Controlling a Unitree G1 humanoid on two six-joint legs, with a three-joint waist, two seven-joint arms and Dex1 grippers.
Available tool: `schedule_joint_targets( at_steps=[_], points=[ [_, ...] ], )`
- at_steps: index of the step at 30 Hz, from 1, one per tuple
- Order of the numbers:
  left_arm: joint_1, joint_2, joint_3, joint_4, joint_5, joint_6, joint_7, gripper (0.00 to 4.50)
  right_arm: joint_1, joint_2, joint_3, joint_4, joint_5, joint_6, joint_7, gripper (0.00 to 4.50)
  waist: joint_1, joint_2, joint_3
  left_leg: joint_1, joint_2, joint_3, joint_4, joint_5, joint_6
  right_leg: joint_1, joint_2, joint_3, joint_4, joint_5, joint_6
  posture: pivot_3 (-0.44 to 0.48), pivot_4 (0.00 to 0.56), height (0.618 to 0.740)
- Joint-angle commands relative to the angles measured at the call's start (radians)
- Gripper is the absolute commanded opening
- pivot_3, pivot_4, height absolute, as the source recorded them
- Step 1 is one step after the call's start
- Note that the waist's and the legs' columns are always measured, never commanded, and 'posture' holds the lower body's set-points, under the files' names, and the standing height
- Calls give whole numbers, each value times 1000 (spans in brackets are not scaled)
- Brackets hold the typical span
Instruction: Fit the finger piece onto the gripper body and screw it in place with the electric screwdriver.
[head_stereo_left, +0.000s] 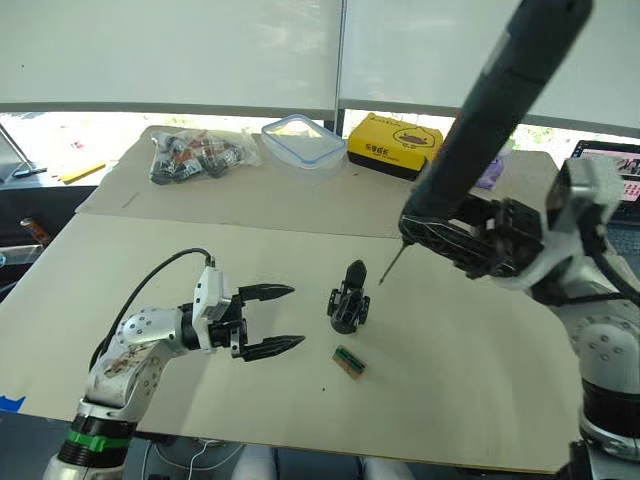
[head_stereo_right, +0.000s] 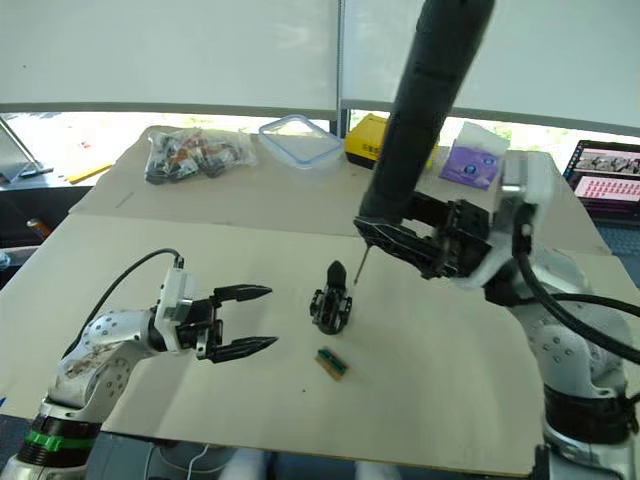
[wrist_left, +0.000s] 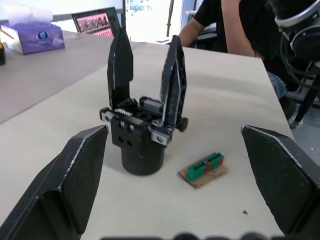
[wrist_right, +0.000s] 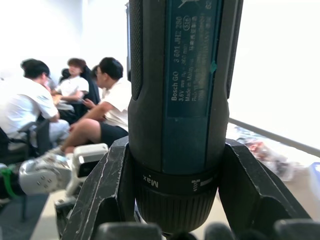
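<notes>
right gripper is clamping the long dark cylindrical electric screwdriver above the black round-based gripper body; left gripper is sitting wide open beside it

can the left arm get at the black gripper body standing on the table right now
Probably yes. The open left gripper points at the black gripper body with the round cylindrical base, with bare table between them. The small green-and-brown block lies off to the side.

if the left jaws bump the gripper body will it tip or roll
Probably tip rather than roll: the gripper body stands upright on a narrow round base, with its bulkier mechanism and two tall fingers above, so it looks top-heavy. Once on its side, that round base might let it roll a little. It looks rigid, not floppy.
</notes>
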Motion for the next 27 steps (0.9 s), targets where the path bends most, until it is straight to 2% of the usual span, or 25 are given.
schedule_joint_targets(
  at_steps=[1,13,27],
  points=[
    [-37,-21,-19,28,29,-25,8,4500,-48,23,8,1,-6,-14,17,1906,0,0,0,0,0,0,0,0,0,0,0,0,0,1,1,0,150,740],
    [-20,-39,-38,73,89,-71,9,4500,-75,126,94,53,-124,-49,63,1906,0,0,0,-1,0,0,-1,0,0,-2,0,-1,2,4,5,0,150,740],
    [-43,-78,-87,47,104,-20,59,4500,-45,186,137,73,-217,-66,104,1906,0,0,0,-1,0,-1,-1,0,0,-2,0,-1,3,4,5,0,150,740]
  ],
)
